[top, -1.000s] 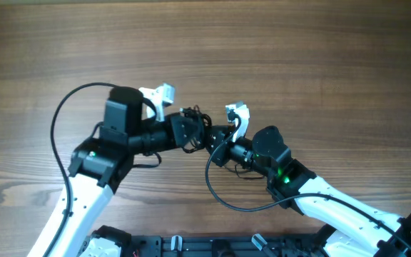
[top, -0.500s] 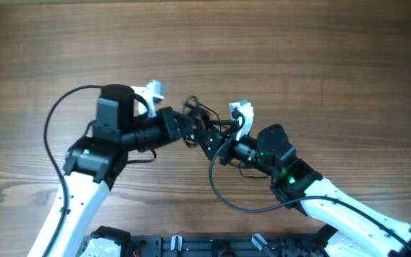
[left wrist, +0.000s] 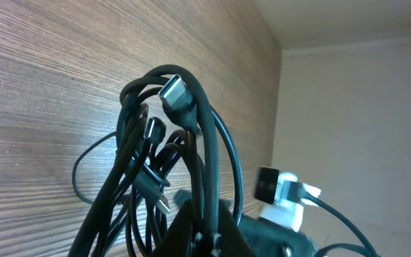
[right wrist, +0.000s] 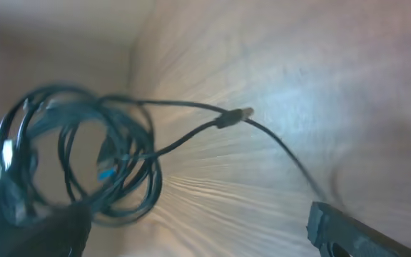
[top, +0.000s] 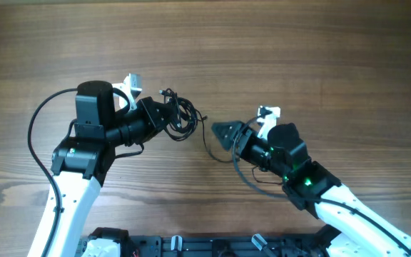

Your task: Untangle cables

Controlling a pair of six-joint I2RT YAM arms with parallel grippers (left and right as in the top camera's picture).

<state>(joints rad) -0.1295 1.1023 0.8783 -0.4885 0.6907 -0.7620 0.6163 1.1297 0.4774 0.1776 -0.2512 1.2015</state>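
The left fingers (top: 162, 118) are closed tight on the cables (top: 182, 117), a knot of thin black cords bunched into a loose coil just past the fingertips, left of the desk's middle. The bundle hangs clear of the wooden desk (top: 298, 50) in the overhead view, with its loops sticking out to the right of the left arm (top: 84, 153).

Seen from the left wrist, the cables (left wrist: 191, 153) rise out of the dark left fingers (left wrist: 202, 232) in several overlapping loops. A silver-tipped plug (left wrist: 171, 90) sits at the top of the bunch, and a second, smaller plug (left wrist: 150, 130) lies lower among the cords.

The right fingers (top: 222, 131) are spread wide and hold nothing. They point toward the bundle but stay apart from it, with bare desk between them. One loose strand (top: 206, 141) drops from the bundle, curves along the desk and passes just beside the right fingers.

The right wrist view is blurred. It shows the coil (right wrist: 105, 157) at the left, and a loose strand that leaves the coil, passes a small plug (right wrist: 238, 114) and runs on across the desk toward the lower right. One of the right fingers (right wrist: 352, 232) shows at the lower right corner, well away from its partner, and no cord lies between them.
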